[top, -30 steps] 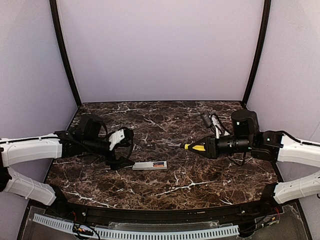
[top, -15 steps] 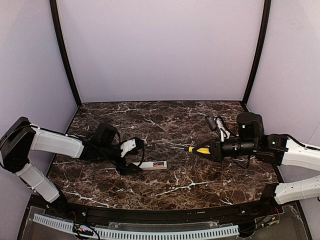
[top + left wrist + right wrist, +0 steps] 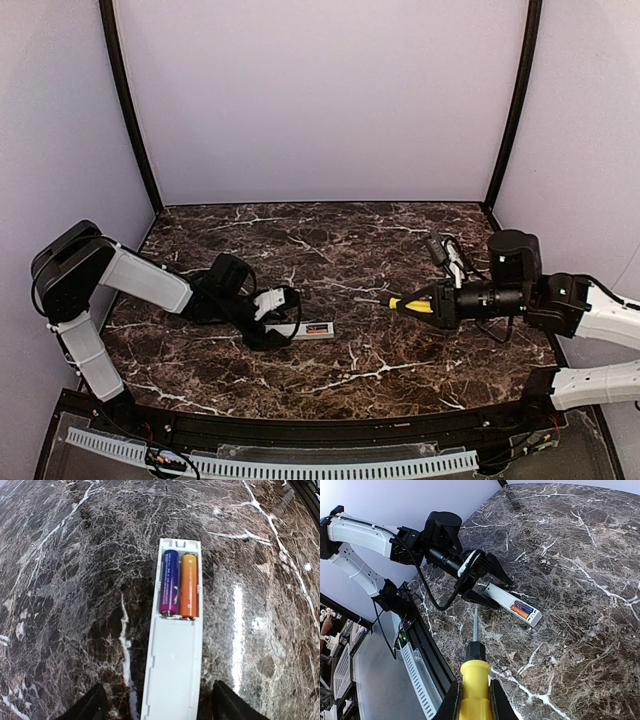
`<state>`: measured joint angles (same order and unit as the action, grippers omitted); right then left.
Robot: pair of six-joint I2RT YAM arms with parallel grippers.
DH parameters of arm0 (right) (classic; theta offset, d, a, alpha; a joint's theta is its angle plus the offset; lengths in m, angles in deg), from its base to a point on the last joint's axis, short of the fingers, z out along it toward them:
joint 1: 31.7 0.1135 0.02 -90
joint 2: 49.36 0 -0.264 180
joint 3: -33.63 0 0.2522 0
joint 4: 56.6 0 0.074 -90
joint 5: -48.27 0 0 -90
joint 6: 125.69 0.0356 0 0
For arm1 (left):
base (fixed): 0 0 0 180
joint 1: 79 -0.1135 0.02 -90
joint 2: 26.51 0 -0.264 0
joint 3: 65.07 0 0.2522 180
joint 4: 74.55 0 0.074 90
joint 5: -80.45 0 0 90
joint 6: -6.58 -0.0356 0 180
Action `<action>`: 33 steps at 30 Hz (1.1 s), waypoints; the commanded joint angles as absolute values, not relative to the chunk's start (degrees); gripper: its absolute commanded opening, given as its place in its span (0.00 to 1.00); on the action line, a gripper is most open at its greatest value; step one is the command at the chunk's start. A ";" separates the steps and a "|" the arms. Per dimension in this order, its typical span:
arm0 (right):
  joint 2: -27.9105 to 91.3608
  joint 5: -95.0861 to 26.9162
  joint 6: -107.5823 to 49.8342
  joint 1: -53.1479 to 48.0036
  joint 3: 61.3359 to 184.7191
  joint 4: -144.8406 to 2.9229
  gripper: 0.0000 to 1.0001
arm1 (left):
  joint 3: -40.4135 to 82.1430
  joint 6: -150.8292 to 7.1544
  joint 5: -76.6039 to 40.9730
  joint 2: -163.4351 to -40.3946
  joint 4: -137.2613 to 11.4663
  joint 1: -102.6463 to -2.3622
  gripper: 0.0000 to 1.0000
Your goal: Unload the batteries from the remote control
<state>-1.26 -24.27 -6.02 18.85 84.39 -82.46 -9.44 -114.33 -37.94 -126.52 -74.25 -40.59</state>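
Batteries both seated side by side in the upturned open recess of the remote control, none out, whole unloading left. Lies left of middle toward the near edge of the bench, long axis along that edge, battery end pointing right. Left gripper spread astride the other end; right gripper pinching a screwdriver.

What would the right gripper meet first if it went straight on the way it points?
Likely the left gripper, which straddles the remote; the screwdriver it holds would touch first. Depth is unclear, so it could pass over.
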 commanded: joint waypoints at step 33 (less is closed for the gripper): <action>-3.52 -31.63 -5.37 18.48 90.08 -96.37 0.00 | -7.45 -94.88 -26.50 -128.62 -83.84 -19.20 0.70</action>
<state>-3.36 -30.68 -6.24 18.85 88.01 -95.36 -6.27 -95.78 -28.43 -129.92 -80.78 -19.21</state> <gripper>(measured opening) 0.149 0.637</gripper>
